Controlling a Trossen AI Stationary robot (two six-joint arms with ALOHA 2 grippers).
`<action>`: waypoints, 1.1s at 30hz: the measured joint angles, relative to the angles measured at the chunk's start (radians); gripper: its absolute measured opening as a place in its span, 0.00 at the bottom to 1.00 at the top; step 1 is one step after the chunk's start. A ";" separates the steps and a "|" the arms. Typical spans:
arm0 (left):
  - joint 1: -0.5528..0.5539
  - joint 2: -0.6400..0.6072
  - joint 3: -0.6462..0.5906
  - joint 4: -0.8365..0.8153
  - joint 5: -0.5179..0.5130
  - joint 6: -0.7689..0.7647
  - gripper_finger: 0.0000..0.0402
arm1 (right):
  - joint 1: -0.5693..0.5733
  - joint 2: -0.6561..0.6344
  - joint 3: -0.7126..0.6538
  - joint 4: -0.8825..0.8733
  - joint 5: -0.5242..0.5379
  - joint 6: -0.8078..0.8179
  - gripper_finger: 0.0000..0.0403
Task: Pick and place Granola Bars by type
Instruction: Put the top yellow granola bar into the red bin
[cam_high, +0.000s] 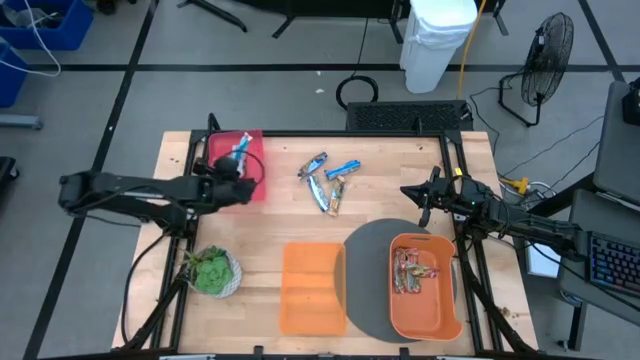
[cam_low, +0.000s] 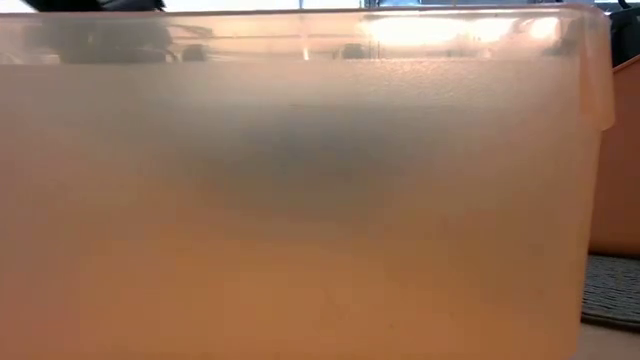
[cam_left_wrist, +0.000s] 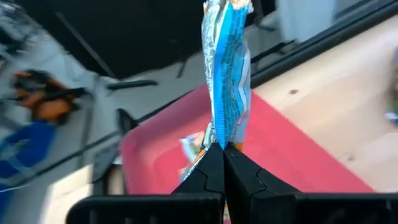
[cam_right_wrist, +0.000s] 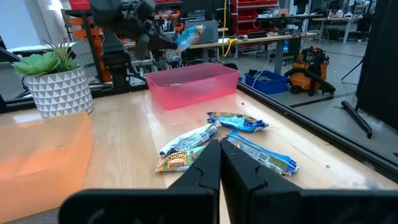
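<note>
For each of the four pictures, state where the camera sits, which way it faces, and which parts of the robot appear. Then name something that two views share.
High view: overhead, facing straight down on the table; both arms show, left gripper over the pink bin, right gripper shut.
Low view: at table height, blocked by an orange bin wall; hardly any robot.
Left wrist view: past shut fingers holding a blue granola bar above the pink bin.
Right wrist view: across loose granola bars towards the left arm.
Shared: pink bin, held blue bar.

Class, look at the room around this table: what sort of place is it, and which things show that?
Probably a workshop or robotics lab: red parts bins on shelving, an orange shop vacuum, and a floor fan.
</note>
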 joint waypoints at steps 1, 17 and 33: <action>0.006 -0.039 -0.027 0.052 0.017 0.038 0.00 | 0.000 0.000 0.000 0.000 0.000 0.000 0.00; 0.288 -0.346 -0.321 0.581 0.434 0.291 0.00 | 0.000 0.000 0.000 0.000 0.000 0.000 0.00; 0.395 -0.347 -0.321 0.998 1.088 0.623 0.00 | 0.000 0.000 0.000 0.000 0.000 0.000 0.00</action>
